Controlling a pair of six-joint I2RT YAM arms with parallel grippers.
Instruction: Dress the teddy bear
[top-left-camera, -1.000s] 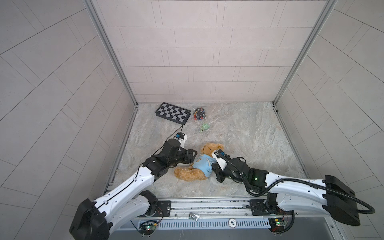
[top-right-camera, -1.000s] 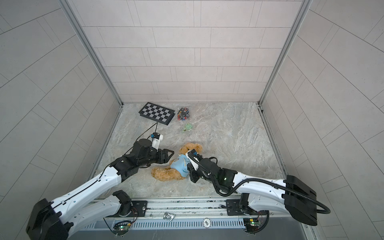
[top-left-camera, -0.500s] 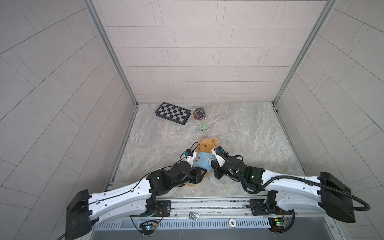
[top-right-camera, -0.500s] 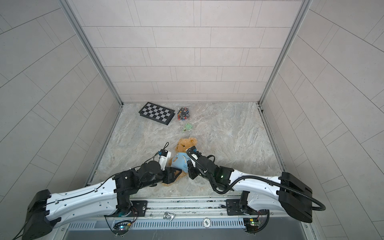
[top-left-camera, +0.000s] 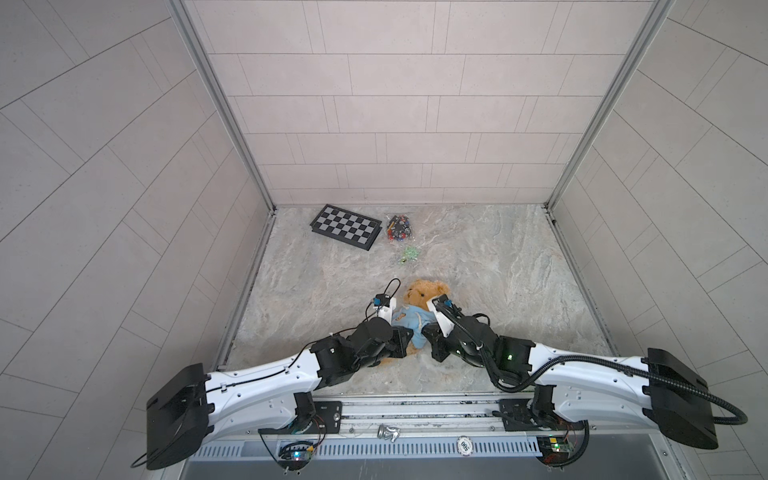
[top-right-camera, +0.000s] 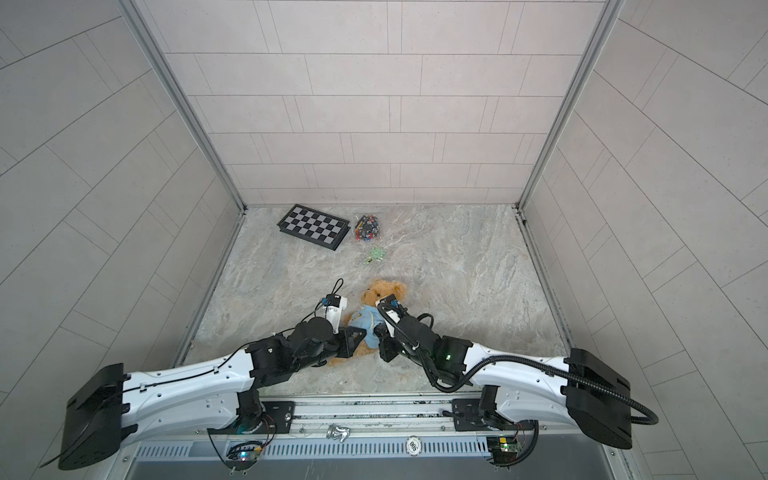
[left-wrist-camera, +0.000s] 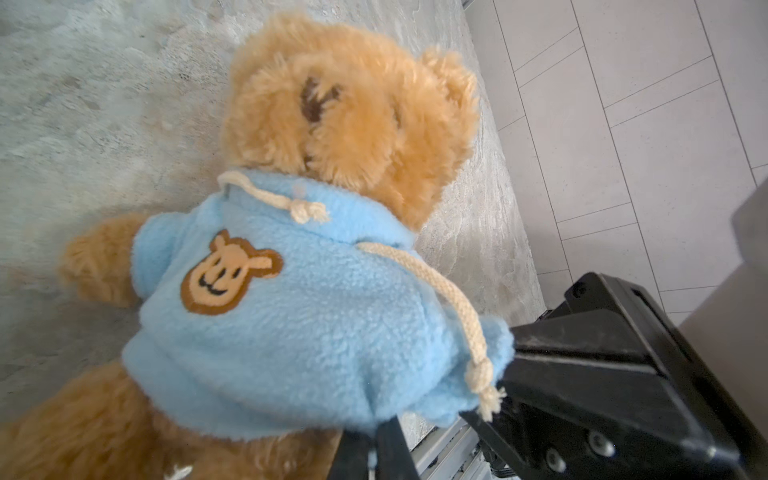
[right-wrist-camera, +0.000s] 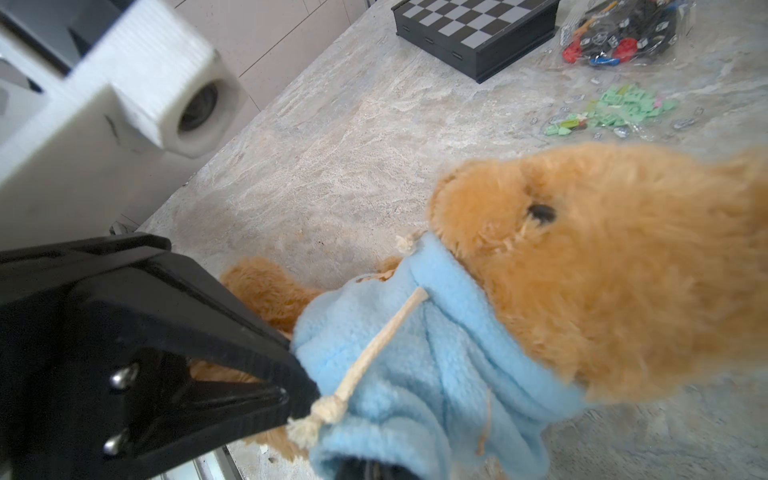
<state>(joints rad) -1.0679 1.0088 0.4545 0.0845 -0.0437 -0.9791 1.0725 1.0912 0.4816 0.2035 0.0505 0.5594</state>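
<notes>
Step in hand: pulling the hoodie (left-wrist-camera: 291, 332) down over the teddy bear (top-left-camera: 424, 293); I judge the task nearly done, with head and one arm through.
Left jaws: the left gripper (top-left-camera: 402, 344) is closed at the hem beside the bear's hip; the hem hides its tips in the left wrist view, so what it pinches, fleece or nothing, I cannot tell.
Right jaws: the right gripper (top-left-camera: 428, 337) is shut on the hoodie at the sleeve end, by the knotted drawstring (left-wrist-camera: 478, 365).
Doing it well: pull both sides evenly toward the legs and away from the head; keep the drawstring out of the pinch; grip fleece only, not fur, or the bear drags along the desk (top-left-camera: 498, 270).
Bear's place: lying on the desk between the two sets of jaws, its belly at their tips.
Facing: belly and face up.
Long axis: head away from the jaws toward the chessboard (top-left-camera: 345, 226), legs under the grippers toward the robot's base.
</notes>
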